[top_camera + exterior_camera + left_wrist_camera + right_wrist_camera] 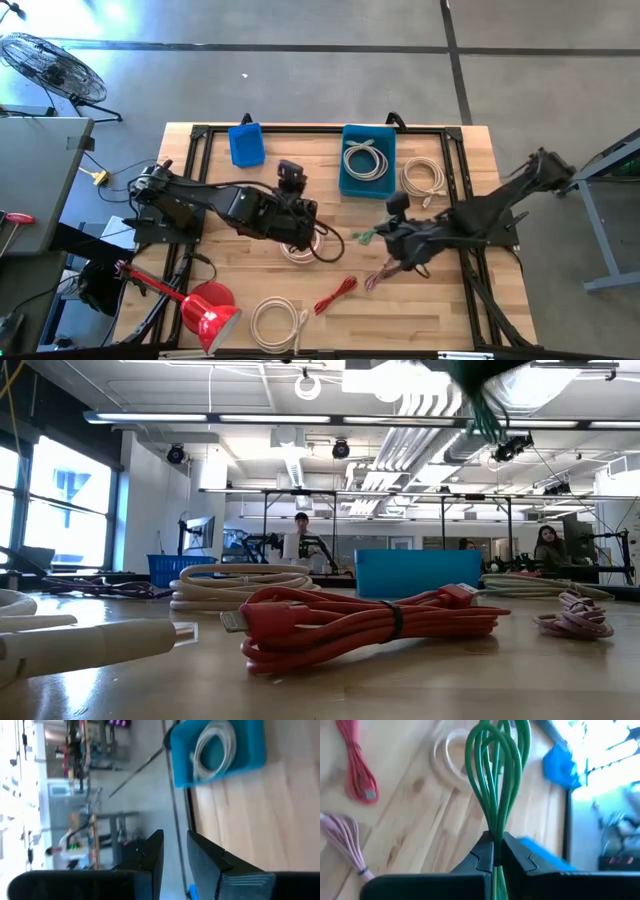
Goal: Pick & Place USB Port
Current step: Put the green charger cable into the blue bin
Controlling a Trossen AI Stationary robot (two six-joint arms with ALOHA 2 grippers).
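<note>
Above the table [440, 300], right jaws clamp the green cable [495, 775]; left jaws slightly apart.

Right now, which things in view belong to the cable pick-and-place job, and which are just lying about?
Job:
- green cable, clamped in the right gripper
- teal bin holding a white cable
- red cable
- pink cable

Lying about:
- red desk lamp
- floor fan
</note>
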